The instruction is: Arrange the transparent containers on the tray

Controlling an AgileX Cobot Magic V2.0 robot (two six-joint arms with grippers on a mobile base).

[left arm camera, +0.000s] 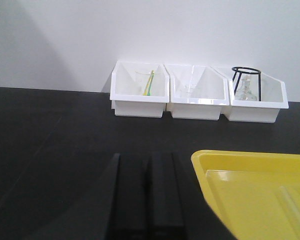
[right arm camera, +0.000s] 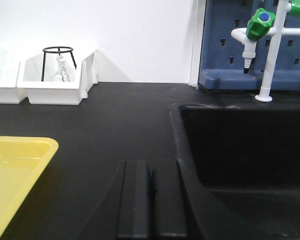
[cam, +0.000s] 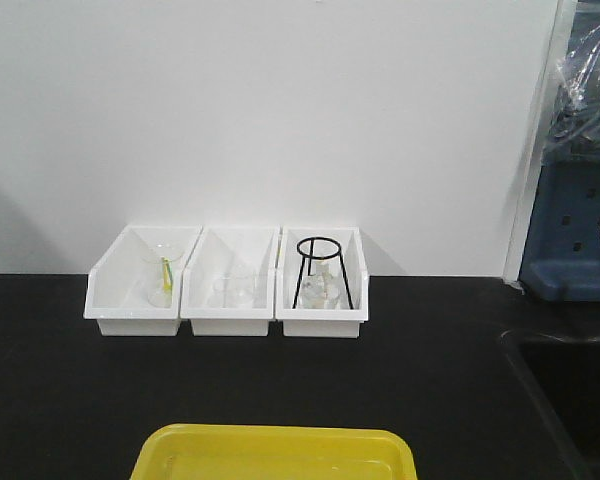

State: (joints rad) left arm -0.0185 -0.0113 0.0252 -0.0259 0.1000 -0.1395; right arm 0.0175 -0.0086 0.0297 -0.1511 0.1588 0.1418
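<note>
You had the transparent containers (cam: 238, 288) upright in the white bins (cam: 227, 318) at the back of the counter (cam: 430, 380), beyond the tray (cam: 275, 452). The left fingers (left arm camera: 162, 195) and right fingers (right arm camera: 135, 200) were clenched and empty. The left looked nearer.

The bright yellow plastic tray (cam: 276, 452) is cut by the bottom edge in the front view, by the right and bottom edges in the left wrist view (left arm camera: 255, 192), and by the left and bottom edges in the right wrist view (right arm camera: 17, 175). Behind the tray, clear glassware in the three white open-fronted bins (cam: 227, 282) is too faint to identify; the pieces under the black wire ring stand (cam: 322, 272) blur together. Right of the tray, the black sink basin (right arm camera: 245, 160) runs off frame. Both grippers' fingertips are dark against the black countertop, edges hard to read.
</note>
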